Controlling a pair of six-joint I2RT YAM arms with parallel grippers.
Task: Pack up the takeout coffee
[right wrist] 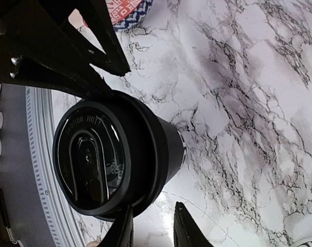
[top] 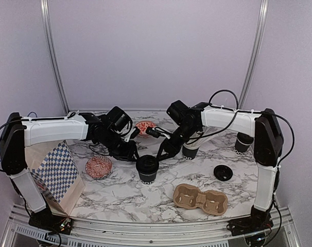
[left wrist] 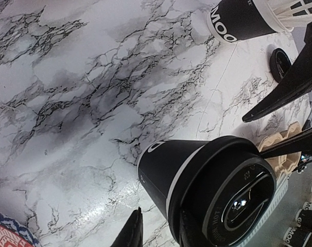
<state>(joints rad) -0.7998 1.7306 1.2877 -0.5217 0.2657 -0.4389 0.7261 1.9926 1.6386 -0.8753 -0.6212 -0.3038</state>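
Left fingers and right fingers, each narrowly parted and gripping nothing, flank the lidded coffee cup standing on the table just beyond their tips; lid-seating seems in hand, and the next move calls for grasping the cup.

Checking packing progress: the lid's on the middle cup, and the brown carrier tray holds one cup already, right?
Not quite. The lid is on the middle cup, but the brown carrier tray holds no cup: the top view shows both holes empty.
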